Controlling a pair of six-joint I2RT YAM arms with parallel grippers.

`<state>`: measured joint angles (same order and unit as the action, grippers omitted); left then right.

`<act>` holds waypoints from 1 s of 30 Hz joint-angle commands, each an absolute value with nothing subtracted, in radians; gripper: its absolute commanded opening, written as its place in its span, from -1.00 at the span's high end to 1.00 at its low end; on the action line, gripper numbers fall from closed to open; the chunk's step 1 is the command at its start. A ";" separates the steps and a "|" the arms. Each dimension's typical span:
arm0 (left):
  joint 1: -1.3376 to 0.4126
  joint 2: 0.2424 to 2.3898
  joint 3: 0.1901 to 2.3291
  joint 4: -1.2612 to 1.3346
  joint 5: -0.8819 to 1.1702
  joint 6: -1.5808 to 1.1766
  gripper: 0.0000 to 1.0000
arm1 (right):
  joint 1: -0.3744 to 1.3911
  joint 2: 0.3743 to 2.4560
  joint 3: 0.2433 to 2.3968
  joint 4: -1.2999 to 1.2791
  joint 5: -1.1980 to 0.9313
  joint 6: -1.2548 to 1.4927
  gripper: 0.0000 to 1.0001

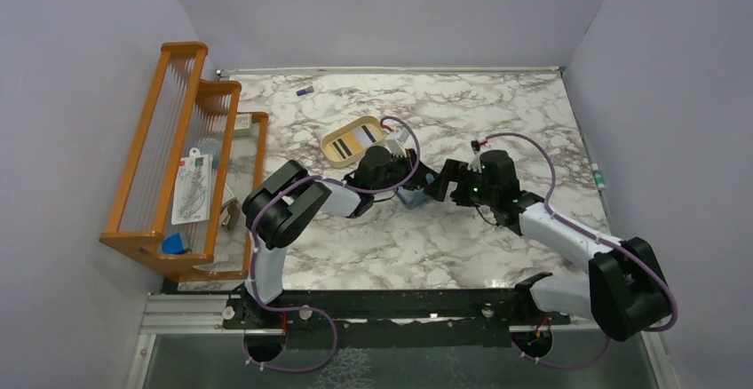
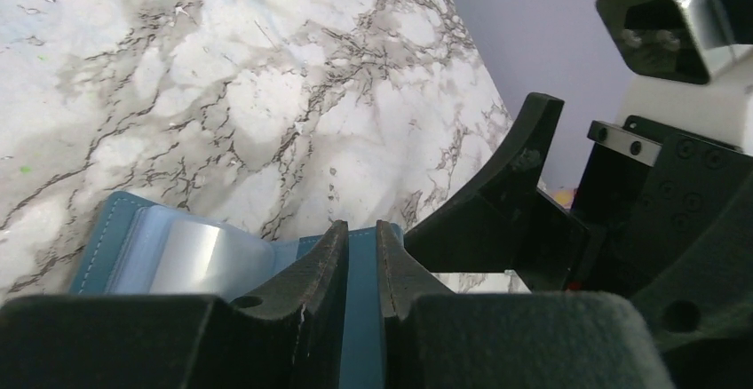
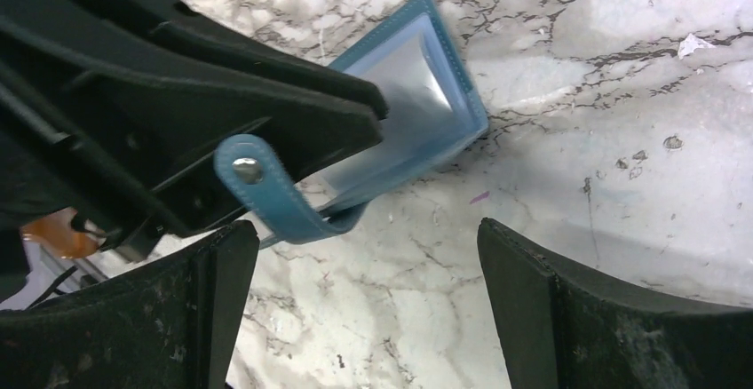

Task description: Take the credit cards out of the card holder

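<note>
Left gripper (image 2: pixel 360 229) clenched on the small teal-blue stitched bifold card holder (image 3: pixel 417 96) (snap tab undone), mid white marble table (image 1: pixel 426 238), right gripper (image 3: pixel 364 229) spread wide just beside it

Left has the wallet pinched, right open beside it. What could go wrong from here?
1. The left gripper pinches only a narrow strip of the card holder; a tug could slip it free.
2. The snap tab hangs in front of the open right gripper, whose jaws may close on it instead of a card.
3. No card edge shows at the clear pocket, so the grab may catch film.
</note>
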<state>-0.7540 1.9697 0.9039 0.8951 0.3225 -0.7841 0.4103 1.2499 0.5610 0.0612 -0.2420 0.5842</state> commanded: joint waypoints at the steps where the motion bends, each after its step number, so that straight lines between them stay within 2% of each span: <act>1: -0.791 2.005 0.919 0.886 0.333 -0.780 0.63 | 0.411 1.142 0.520 0.165 -0.262 0.639 -1.00; 4: -0.803 2.013 0.915 0.879 0.318 -0.776 0.63 | 0.411 1.099 0.465 0.208 -0.266 0.668 -1.00; 8: -0.816 2.022 0.913 0.879 0.313 -0.782 0.63 | 0.411 1.146 0.453 0.181 -0.275 0.729 -0.94; 19: -0.841 2.041 0.919 0.847 0.272 -0.799 0.63 | 0.411 1.144 0.415 0.238 -0.320 0.813 -0.30; 24: -0.841 2.065 0.935 0.816 0.247 -0.808 0.63 | 0.411 1.158 0.414 0.235 -0.353 0.791 0.16; 26: -0.841 2.070 0.942 0.802 0.238 -0.813 0.63 | 0.411 1.177 0.413 0.239 -0.370 0.785 0.17; 30: -0.842 2.069 0.949 0.772 0.222 -0.821 0.64 | 0.411 1.201 0.410 0.225 -0.382 0.779 0.04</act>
